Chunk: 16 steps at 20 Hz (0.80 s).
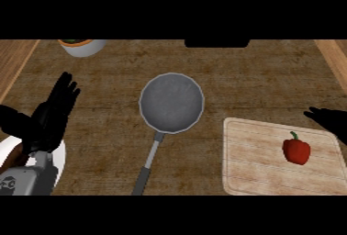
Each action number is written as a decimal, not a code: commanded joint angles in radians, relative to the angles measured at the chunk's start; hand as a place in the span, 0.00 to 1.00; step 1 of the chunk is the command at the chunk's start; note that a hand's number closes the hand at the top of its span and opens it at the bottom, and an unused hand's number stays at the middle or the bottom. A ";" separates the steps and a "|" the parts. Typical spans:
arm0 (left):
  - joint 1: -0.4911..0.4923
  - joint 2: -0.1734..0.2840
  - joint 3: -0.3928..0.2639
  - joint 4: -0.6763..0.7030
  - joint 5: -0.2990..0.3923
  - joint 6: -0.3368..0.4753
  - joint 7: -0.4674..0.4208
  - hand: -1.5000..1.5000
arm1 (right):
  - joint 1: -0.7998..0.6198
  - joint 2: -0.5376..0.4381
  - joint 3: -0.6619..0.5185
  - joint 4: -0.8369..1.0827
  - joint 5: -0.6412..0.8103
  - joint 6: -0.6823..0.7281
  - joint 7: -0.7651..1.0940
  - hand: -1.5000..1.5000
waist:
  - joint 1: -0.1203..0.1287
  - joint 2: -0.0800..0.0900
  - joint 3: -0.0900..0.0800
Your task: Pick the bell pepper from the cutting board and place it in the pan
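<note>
Bell pepper (296, 151) is lying on the cutting board (257, 174), untouched. Left hand (55, 110) is resting at left, fingers straight, upward. Right hand (330, 120) is showing at right edge; fingers indeterminate. Pan (171, 102) is sitting mid-counter.

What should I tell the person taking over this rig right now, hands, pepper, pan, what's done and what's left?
Left hand: open, fingers up, resting at the view's left edge, holding nothing.
Right hand: only partly in view at the right edge, above the cutting board; its state is unclear.
Bell pepper: lying on the board's right part, untouched.
Pan: mid-counter, empty, handle toward the robot.
Done: nothing yet.
Left: grasp the pepper, carry it left to the pan, release it inside.
</note>
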 commanded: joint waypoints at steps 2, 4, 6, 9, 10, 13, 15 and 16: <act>0.051 -0.095 -0.060 0.023 -0.093 0.058 -0.092 0.50 | -0.010 0.058 -0.030 -0.053 0.033 0.055 0.013 0.00 | -0.002 0.000 0.000; -0.013 -0.044 -0.012 0.000 -0.050 0.017 0.002 0.50 | -0.006 0.151 0.017 -0.063 0.097 0.058 0.060 0.00 | 0.000 0.000 0.000; 0.046 -0.050 -0.011 -0.015 -0.039 -0.014 -0.048 0.50 | -0.058 0.183 0.053 -0.036 0.135 0.101 0.116 0.00 | 0.006 0.001 0.000; -0.014 -0.034 0.039 0.042 -0.028 -0.020 -0.040 0.50 | -0.035 0.204 0.037 0.001 0.181 0.106 0.113 0.00 | 0.001 0.001 0.000; 0.004 -0.062 -0.013 0.006 -0.058 0.004 -0.013 0.50 | -0.110 0.257 0.087 0.133 0.232 0.050 0.092 0.00 | 0.011 0.003 0.001; 0.054 -0.037 0.016 -0.092 -0.032 -0.026 0.038 0.50 | -0.107 0.265 0.037 0.138 0.250 0.094 0.079 0.00 | 0.007 0.001 0.001; -0.050 -0.050 0.047 0.088 -0.042 -0.038 -0.038 0.50 | -0.139 0.254 -0.005 0.163 0.256 0.117 0.034 0.00 | 0.000 0.002 0.000; -0.026 -0.018 0.064 -0.003 -0.012 -0.057 0.034 0.50 | -0.143 0.298 0.019 0.214 0.280 0.085 0.026 0.00 | 0.005 0.002 0.001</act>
